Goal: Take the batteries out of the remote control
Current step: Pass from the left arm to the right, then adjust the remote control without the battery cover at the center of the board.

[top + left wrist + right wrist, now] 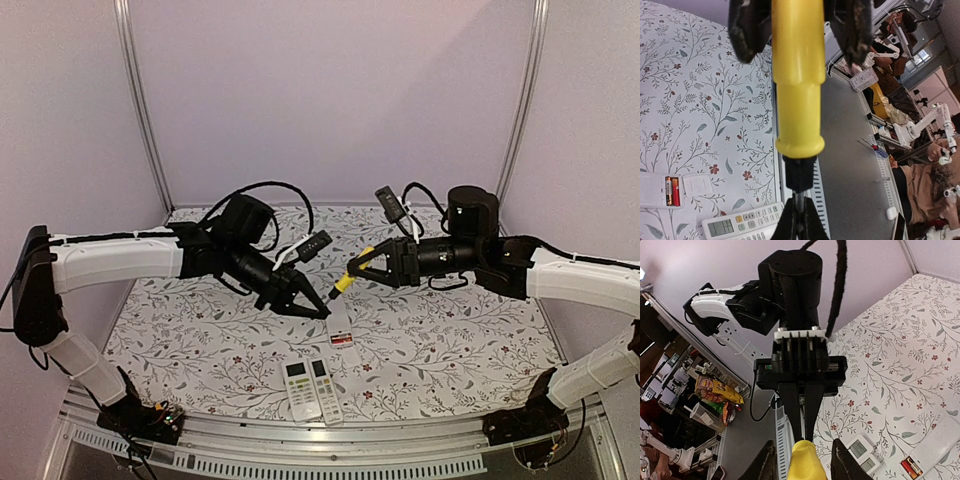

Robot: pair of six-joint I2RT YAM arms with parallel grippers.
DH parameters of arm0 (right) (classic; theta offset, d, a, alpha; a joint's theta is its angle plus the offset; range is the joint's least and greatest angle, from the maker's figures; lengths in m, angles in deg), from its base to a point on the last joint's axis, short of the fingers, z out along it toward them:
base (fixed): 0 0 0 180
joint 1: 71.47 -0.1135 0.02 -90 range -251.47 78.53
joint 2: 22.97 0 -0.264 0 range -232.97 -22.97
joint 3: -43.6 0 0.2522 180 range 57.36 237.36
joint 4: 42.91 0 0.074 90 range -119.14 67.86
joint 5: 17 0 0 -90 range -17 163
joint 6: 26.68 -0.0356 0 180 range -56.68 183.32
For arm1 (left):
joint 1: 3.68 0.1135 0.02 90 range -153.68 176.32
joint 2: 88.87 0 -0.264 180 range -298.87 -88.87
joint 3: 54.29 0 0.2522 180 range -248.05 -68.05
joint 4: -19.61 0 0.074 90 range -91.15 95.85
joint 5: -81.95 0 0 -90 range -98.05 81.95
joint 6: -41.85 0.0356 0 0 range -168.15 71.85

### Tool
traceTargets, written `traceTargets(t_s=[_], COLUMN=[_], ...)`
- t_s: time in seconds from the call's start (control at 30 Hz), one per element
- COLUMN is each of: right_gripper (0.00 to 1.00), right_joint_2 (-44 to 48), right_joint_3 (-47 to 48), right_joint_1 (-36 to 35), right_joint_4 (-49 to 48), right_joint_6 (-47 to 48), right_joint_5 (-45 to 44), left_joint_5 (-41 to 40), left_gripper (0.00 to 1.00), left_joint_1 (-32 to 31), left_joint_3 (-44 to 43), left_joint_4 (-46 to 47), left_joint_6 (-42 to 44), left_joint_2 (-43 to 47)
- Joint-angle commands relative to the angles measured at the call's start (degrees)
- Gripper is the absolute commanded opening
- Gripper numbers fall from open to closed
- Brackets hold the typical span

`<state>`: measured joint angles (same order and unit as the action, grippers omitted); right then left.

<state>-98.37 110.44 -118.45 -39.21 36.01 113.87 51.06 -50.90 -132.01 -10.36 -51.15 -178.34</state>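
Left gripper [799, 212]: clenched on the thin metal shaft of the screwdriver [797, 90], just below its black collar; held above the table, near the middle.
Right gripper [803, 445]: its 2 fingers [747, 30] stand on either side of the yellow handle. The right wrist view shows thin gaps, the left wrist view none, so I cannot tell whether the grip is made.
Screwdriver: yellow handle, black collar, metal shaft; spans the space between the 2 grippers, off the table.
Open remote [650, 190]: white, lying back-up on the table at the middle, just nearer than the gripper tips; battery bay uncovered.
Batteries [673, 191]: 2 cells side by side inside the open remote's bay, 1 red-orange, the other darker; printing on them too small to read.
2 white remotes [301, 388]: face-up, side by side and touching or almost so, at the near edge, nearer than the open remote; each has a grey display and rows of buttons, with no text legible.
Table [200, 330]: covered with a white cloth printed with grey leafy sprigs and small dark red flowers.
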Motion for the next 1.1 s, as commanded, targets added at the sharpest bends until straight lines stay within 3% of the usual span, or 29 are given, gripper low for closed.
traceTargets(t_s=[0.0, 0.17, 0.2, 0.27, 0.33, 0.43, 0.6, 0.73, 1.07], right_gripper=[0.29, 0.09, 0.07, 0.01, 0.0, 0.0, 0.0, 0.0, 0.0], right_joint_2=[-0.5, 0.4, 0.9, 1.9, 3.3, 5.7, 6.4, 3.7, -3.4], right_joint_3=[0.6, -0.5, -0.9, -1.9, -3.6, -6.2, -6.4, -3.8, -2.5], right_joint_1=[-0.4, -0.4, -0.4, -0.4, -0.4, -0.4, -0.7, -1.5, -9.7], right_joint_4=[-3.2, -3.4, -3.4, -3.4, -3.5, -3.6, 3.5, 12.4, 15.5], right_joint_6=[-0.7, -0.7, -0.7, -0.7, -0.7, -0.8, -1.1, -3.2, -15.1], right_joint_5=[1.8, -0.1, -1.2, -4.5, -10.4, -19.8, -34.5, -44.7, -53.5], left_joint_5=[0.7, -1.2, -2.4, -5.7, -10.4, -18.8, -27.4, -32.6, -38.5], left_gripper=[0.0, 0.01, 0.08, 0.36, 0.57, 0.72, 0.79, 0.79, 0.8], left_joint_1=[-0.2, -0.2, -0.1, 0.2, 0.9, 4.0, 10.4, 11.4, 11.3], left_joint_3=[0.7, 0.7, 0.7, 0.7, 1.0, 1.9, 3.0, 0.7, -8.4], left_joint_4=[0.2, 0.6, 0.7, 1.5, 2.4, 4.3, 8.5, 5.5, -3.3], left_joint_6=[0.4, -0.2, -0.3, -0.9, -1.6, -3.5, -9.5, -11.0, -13.4], left_joint_2=[1.0, 1.0, 1.1, 1.8, 3.1, 4.9, 6.3, 4.3, -8.0])
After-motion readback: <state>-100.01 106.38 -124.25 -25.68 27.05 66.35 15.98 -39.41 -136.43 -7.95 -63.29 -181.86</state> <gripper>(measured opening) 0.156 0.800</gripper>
